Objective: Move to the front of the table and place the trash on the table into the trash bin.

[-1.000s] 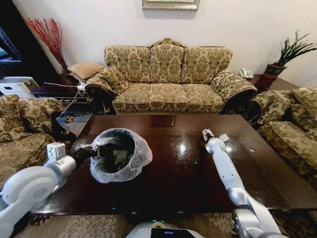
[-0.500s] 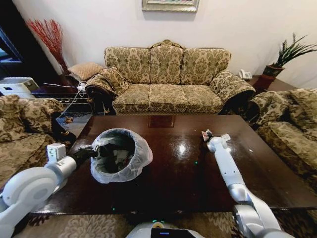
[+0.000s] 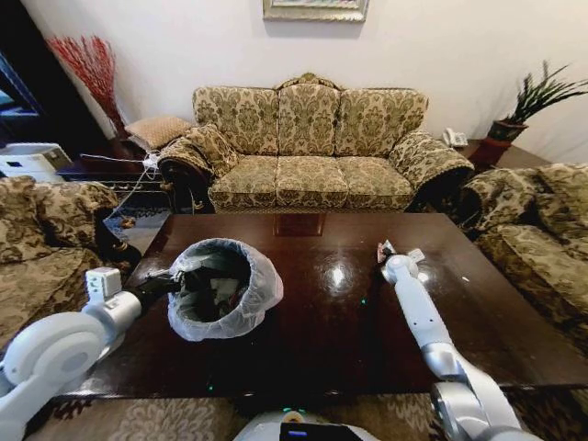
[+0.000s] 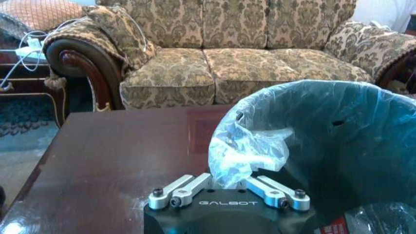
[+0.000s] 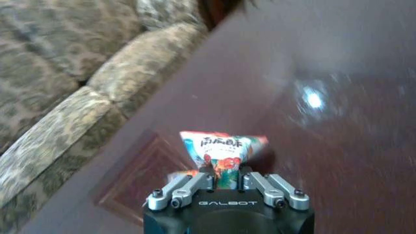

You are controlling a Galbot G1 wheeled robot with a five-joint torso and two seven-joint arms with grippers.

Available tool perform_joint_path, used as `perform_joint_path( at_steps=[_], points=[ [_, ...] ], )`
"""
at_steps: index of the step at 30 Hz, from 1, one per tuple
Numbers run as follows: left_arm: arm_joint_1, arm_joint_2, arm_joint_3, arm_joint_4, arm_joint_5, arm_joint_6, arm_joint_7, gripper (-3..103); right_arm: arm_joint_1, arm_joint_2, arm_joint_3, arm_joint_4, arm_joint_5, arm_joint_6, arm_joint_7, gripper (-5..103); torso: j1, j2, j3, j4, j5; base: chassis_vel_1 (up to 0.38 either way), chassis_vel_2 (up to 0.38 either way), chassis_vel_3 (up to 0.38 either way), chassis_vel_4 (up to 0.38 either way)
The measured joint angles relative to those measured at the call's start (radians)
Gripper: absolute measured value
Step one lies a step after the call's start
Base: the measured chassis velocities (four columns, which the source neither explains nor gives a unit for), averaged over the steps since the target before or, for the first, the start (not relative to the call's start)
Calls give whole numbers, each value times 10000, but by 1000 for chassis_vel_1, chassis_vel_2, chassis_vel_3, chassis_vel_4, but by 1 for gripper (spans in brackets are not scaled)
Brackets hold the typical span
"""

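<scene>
Right end effector (image 5: pixel 227 181) clamped on red-white wrapper (image 5: pixel 223 148), held over the bench (image 3: pixel 349 322), right of centre. Left end effector (image 4: pixel 229 184) pinches the bag rim of the trash bin (image 3: pixel 223 287) at near left, bin on the bench.

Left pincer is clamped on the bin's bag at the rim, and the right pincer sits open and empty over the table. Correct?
Not quite. The right pincer is not empty: the right wrist view shows it shut on the red-white wrapper above the table. The rest holds: the left pincer grips the plastic bag at the trash bin rim.
</scene>
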Motion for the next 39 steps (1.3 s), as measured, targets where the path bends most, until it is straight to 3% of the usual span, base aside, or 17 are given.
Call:
perform_joint_path(
  at_steps=[5,8,10,12,14,17,18,21,22,25,31,32,34,39],
  points=[
    [11,35,-23,-26,-35,0,-25,2,-712,-115,118,1891,-618,-35,-214,8,1,0,-1,-11,-15,0,0,0,0],
    [36,109,-107,-87,-238,31,-149,2,-1911,-299,-110,5184,-817,-172,-984,1,-2,0,-5,-12,-15,0,0,0,0],
    [38,137,-129,-113,-339,58,-202,2,-2172,-351,-278,6001,-818,-236,-1197,1,-2,0,-6,-10,-18,0,0,0,0],
    [52,234,-238,-205,-596,142,-326,2,-2779,-472,-940,8296,-736,-489,-1868,1,-3,1,-7,-10,-17,0,0,0,0],
    [64,277,-296,-272,-718,184,-394,2,-2947,-511,-1313,9226,-687,-590,-2127,1,-4,1,-7,-10,-20,0,0,0,0],
    [157,368,-455,-591,-1002,346,-505,2,-2975,-490,-3023,11530,-616,-828,-2619,1,-6,2,-8,-9,-19,0,0,0,0],
    [157,368,-455,-591,-1002,346,-505,2,-2975,-490,-3023,11530,-616,-828,-2619,1,-6,2,-8,-9,-19,0,0,0,0],
    [273,326,-492,-893,-1088,485,-528,2,-2655,-465,-4919,12547,-625,-1023,-2781,1,-6,2,-8,-9,-17,0,0,0,0],
    [273,326,-492,-893,-1088,485,-528,2,-2655,-465,-4919,12547,-625,-1023,-2781,1,-6,2,-8,-9,-17,0,0,0,0],
    [291,277,-491,-1057,-1090,528,-534,2,-2576,-546,-6217,12606,-1343,-1267,-3125,1,-6,2,-8,-8,-16,0,0,0,0],
    [238,229,-520,-1080,-1094,532,-537,2,-2803,-737,-6997,12334,-2880,-1516,-3297,-1,-5,2,-7,-10,-15,0,0,0,0],
    [214,201,-520,-1080,-1095,532,-536,2,-2813,-779,-7069,12234,-3210,-1523,-3343,3,-5,2,-7,-10,-15,0,0,0,0],
    [204,181,-515,-1080,-1095,531,-536,2,-2813,-801,-7091,12170,-3366,-1525,-3353,3,-5,2,-7,-10,-15,0,0,0,0],
    [225,87,-507,-1080,-1095,533,-539,2,-2742,-845,-7066,12050,-3699,-1656,-3322,25,-4,2,-6,-9,-15,0,0,0,0]
  ],
)
